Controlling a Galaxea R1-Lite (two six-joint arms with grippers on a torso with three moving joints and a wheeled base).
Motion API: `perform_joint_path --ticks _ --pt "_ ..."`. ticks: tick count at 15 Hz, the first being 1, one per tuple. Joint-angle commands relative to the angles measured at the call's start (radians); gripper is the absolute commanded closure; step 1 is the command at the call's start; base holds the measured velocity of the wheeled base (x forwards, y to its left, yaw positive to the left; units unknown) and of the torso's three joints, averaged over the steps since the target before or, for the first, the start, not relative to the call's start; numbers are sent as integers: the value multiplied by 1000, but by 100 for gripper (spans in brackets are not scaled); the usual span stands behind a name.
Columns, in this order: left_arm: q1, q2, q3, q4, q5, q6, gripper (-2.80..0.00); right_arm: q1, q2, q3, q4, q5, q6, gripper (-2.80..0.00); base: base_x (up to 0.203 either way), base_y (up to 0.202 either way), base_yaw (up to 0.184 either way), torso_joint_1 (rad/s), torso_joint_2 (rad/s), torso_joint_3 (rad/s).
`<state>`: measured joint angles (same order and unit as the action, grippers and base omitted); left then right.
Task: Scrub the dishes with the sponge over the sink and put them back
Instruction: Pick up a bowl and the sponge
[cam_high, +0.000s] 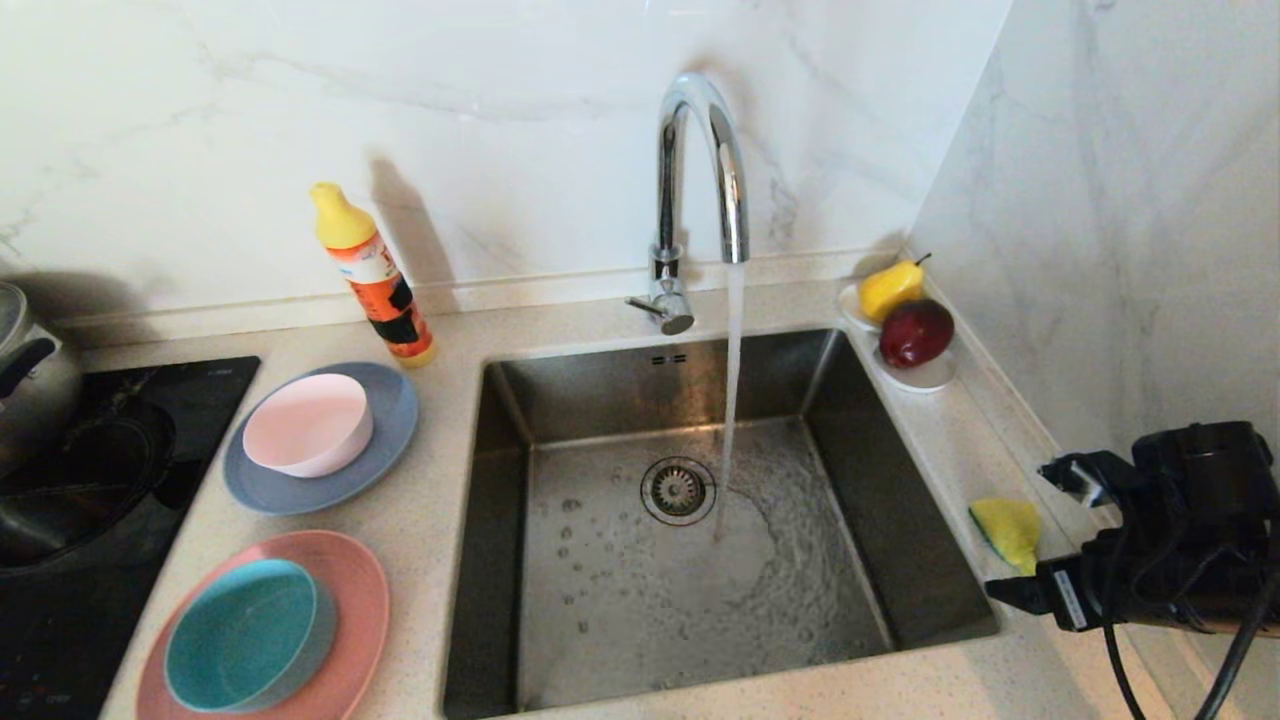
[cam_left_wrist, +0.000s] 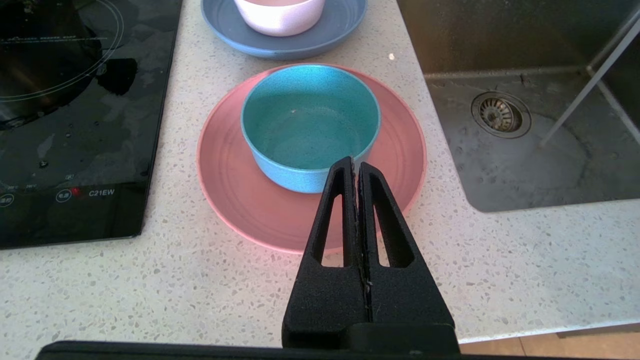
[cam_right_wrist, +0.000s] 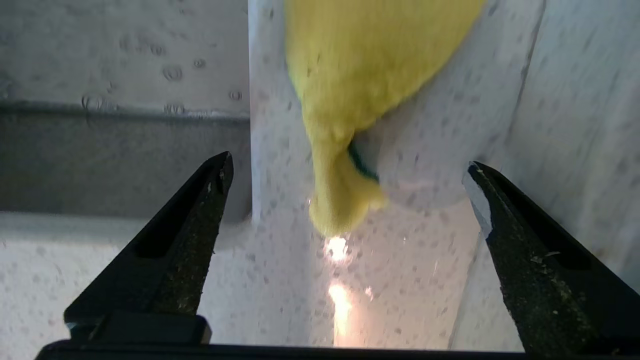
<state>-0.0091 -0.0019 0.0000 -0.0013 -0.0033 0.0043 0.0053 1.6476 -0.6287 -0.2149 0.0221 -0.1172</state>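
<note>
Both right fingers (cam_right_wrist: 200, 200) wide, empty.

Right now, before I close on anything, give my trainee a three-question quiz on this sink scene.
1. True or false: the right gripper already grips the sponge.
2. Which dish sits on the salmon-pink plate? A) pale pink bowl B) teal bowl C) fruit dish
3. Fill in: water from the faucet runs into the ____.

Key:
1. False; its jaws stand open, the sponge lying on the counter ahead.
2. B
3. sink
</note>
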Motion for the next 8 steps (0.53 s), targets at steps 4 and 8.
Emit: perform_joint_path --ticks 4,8 --pt "0 0 0 0 0 0 0 2 23 -35 -1 -1 1 -280 0 0 0 0 0 0" --pt "0 0 0 0 0 0 0 2 27 -45 -1 -7 11 -280 0 0 0 0 0 0"
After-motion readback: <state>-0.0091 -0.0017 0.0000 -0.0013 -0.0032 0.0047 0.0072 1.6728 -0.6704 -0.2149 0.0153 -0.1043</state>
